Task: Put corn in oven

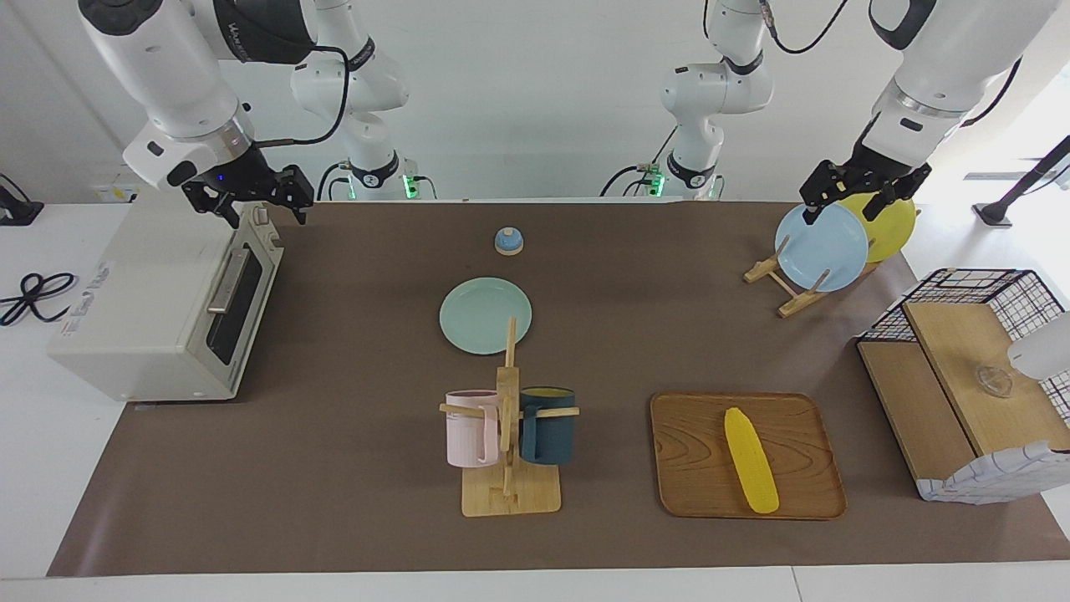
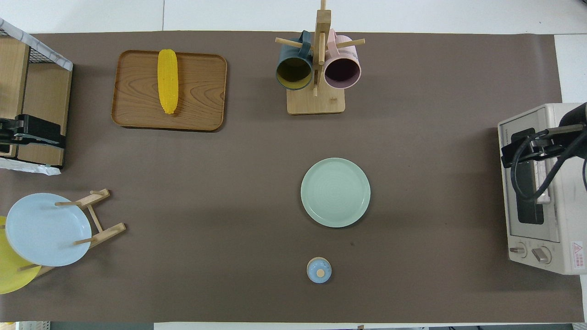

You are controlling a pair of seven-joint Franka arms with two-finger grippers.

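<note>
The yellow corn (image 1: 750, 460) lies on a wooden tray (image 1: 802, 493), toward the left arm's end of the table and farther from the robots than the plate rack. It also shows in the overhead view (image 2: 167, 80) on the tray (image 2: 202, 91). The cream-white oven (image 1: 142, 309) stands at the right arm's end with its door shut; the overhead view shows it too (image 2: 536, 220). My right gripper (image 1: 251, 205) hangs open and empty over the oven's top (image 2: 523, 146). My left gripper (image 1: 857, 201) hangs open and empty over the left arm's end of the table.
A mug stand (image 1: 507, 418) with a pink and a dark blue mug stands mid-table. A green plate (image 1: 485, 315) and a small blue bell (image 1: 508, 241) lie nearer to the robots. A rack holds a blue plate (image 1: 821, 247) and a yellow plate (image 1: 890, 226). A wire-and-wood shelf basket (image 1: 961, 368) stands at the left arm's end.
</note>
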